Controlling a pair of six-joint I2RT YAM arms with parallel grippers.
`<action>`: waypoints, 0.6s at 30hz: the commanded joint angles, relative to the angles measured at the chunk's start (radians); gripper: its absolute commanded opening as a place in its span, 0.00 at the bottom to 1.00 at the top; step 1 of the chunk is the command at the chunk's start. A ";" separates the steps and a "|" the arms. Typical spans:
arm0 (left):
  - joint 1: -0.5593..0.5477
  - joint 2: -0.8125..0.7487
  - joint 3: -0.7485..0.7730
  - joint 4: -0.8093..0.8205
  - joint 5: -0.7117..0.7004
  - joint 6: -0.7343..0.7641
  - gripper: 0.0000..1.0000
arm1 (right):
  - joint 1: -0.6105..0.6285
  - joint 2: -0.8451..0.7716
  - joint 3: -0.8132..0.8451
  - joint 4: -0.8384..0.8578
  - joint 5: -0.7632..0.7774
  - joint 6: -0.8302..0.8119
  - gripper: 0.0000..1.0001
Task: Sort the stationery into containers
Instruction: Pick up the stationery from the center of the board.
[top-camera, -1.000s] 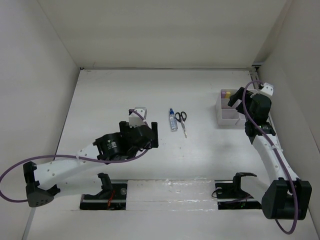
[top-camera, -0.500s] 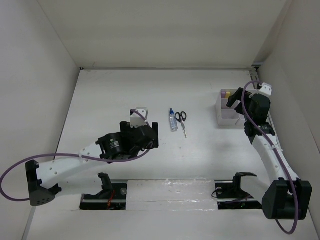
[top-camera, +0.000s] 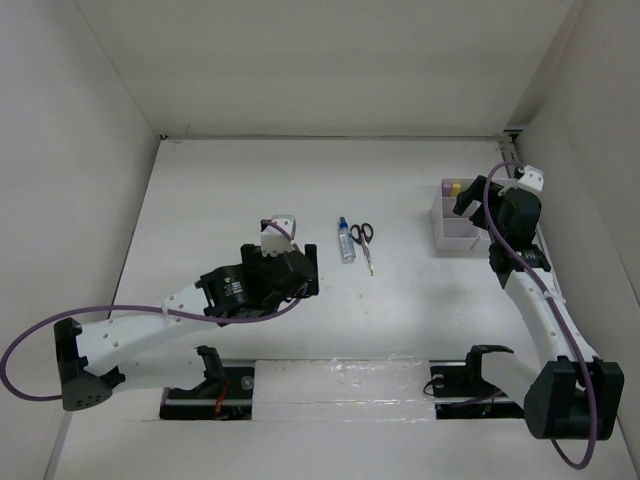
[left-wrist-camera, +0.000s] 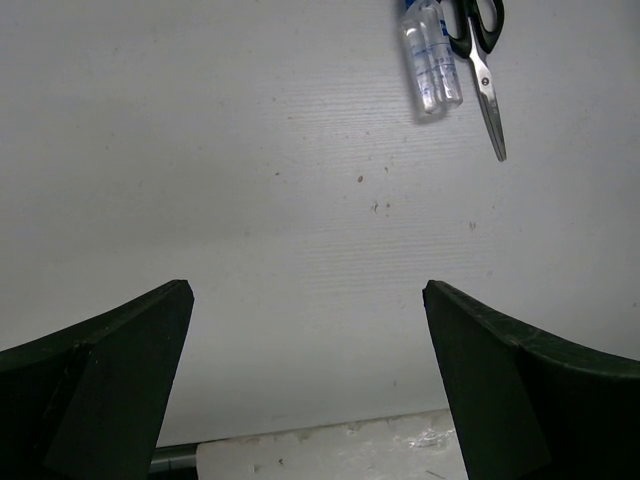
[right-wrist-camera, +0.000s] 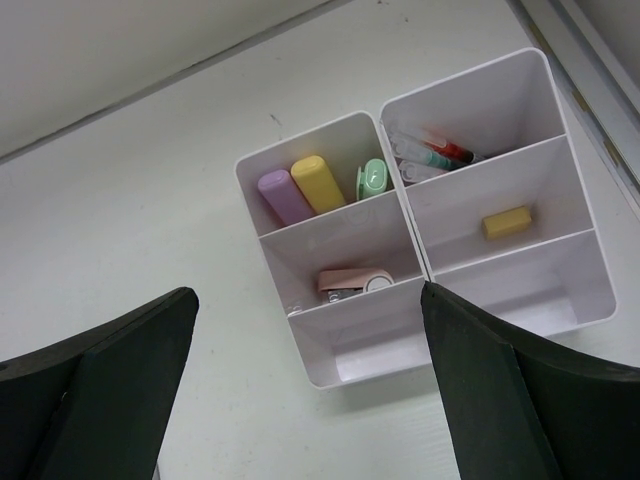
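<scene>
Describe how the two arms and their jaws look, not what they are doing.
The left arm and right arm match: white links with bulky black joint housings. A purple cable loops loosely along each. A small white block sits on each wrist. The jaws are dark, matt, wedge-shaped slabs with no visible markings.

Small blue-capped clear bottle (top-camera: 346, 243) is lying on the white table (top-camera: 250, 190), black-handled metal scissors (top-camera: 365, 240) lying just right of it. White plastic divided organizer (top-camera: 450, 238) is sitting well apart to their right, pastel stubby sticks (right-wrist-camera: 318, 183) standing in its far-left compartment.
</scene>
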 joint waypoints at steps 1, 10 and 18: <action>0.001 -0.002 0.034 -0.022 -0.029 -0.051 0.99 | 0.009 -0.028 0.014 -0.005 0.002 -0.003 1.00; 0.001 0.027 0.034 -0.043 -0.060 -0.111 0.99 | 0.052 -0.037 0.034 -0.085 0.083 0.068 1.00; 0.044 0.036 0.024 -0.080 -0.047 -0.246 0.99 | 0.098 -0.039 0.065 -0.105 -0.083 0.003 1.00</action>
